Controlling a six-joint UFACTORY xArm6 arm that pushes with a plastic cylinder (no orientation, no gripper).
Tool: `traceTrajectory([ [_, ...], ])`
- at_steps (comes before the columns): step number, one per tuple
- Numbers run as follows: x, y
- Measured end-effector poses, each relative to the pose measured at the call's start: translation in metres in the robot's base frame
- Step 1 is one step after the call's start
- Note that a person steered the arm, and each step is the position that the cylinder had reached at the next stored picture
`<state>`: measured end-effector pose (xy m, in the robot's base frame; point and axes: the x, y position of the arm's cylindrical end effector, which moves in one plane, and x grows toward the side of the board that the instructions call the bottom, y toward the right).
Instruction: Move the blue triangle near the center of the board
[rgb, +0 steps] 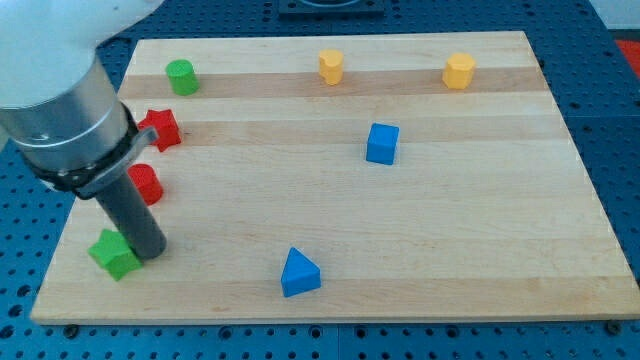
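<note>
While my tip (150, 254) is seen touching the green block (113, 253), far to the view's left of the blue triangle (300, 272), nothing is held; a bare rod has no fingers to open. The triangle sits near the board's (480, 230) bottom edge. If pushed off-centre, it could be spun aside, or driven up into the blue cube (382, 143)

Eight blocks sit on the surface (480, 230). Two are blue: a triangle (299, 273) and a cube (382, 143). Two are yellow (331, 67) (459, 71). Two are red: a star (160, 129) and a cylinder (147, 184). Two are green: a cylinder (181, 76) and a star (112, 254).
</note>
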<state>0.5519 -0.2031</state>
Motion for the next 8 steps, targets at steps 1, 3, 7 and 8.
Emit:
traceTrajectory([
  [1,0.0,0.002],
  [3,-0.003,0.02],
  [7,0.067,0.095],
  [8,0.065,0.137],
])
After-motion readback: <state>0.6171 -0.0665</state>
